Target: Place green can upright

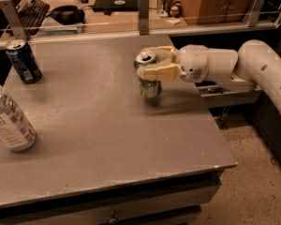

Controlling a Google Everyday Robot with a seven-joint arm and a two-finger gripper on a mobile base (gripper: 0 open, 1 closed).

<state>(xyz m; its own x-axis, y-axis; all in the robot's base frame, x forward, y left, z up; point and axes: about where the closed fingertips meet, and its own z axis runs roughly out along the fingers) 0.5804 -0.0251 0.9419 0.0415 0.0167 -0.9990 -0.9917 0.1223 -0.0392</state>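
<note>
The green can (pixel 150 86) hangs upright just above the grey table (pixel 98 125), right of centre, its silver top with pull tab facing up. My gripper (pixel 155 64) reaches in from the right on the white arm, its cream fingers (pixel 160 72) closed around the can's upper part. The can's base is clear of the tabletop.
A dark blue can (pixel 22 61) stands at the table's far left corner. A clear plastic bottle with a white label (pixel 9 121) stands at the left edge. A glass rail (pixel 143 11) runs along the back. The table's right edge drops to the floor beside the arm.
</note>
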